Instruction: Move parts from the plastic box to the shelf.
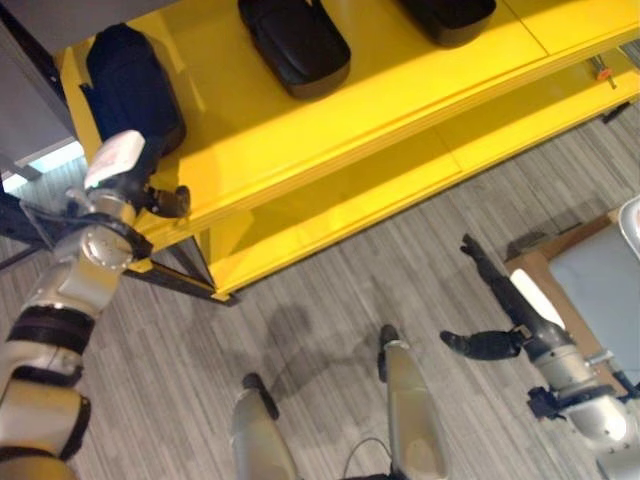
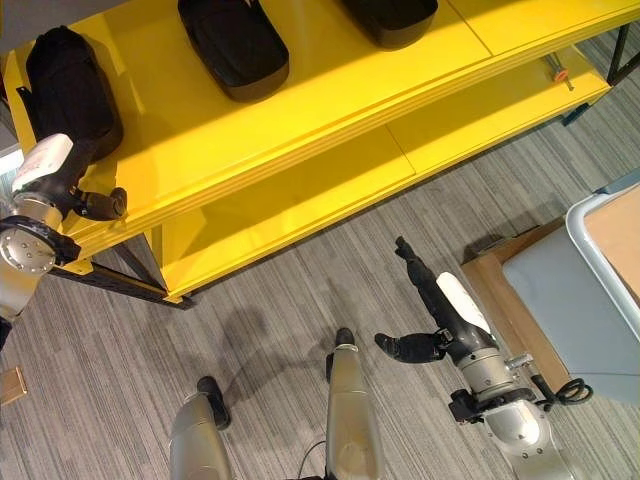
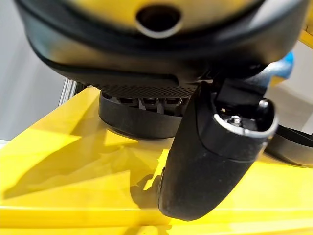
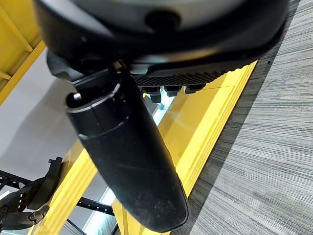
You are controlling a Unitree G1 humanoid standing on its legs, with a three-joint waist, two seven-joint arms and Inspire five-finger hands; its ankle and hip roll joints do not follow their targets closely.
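1. Left hand (image 1: 115, 165) rests at the near left corner of the bright yellow metal shelf (image 1: 330, 130), against a black, rounded moulded part (image 1: 130, 85) that lies on the top tier with its long axis running away from the robot; whether its fingers grip the part I cannot tell.
2. Right hand (image 2: 440, 300) hangs over the grey floor, fingers straight and empty.
3. Grey plastic box (image 2: 580, 290) sits just right of that hand, so the right arm is nearer for the next pick.
4. Two more black parts (image 1: 295, 45) already lie on the shelf.
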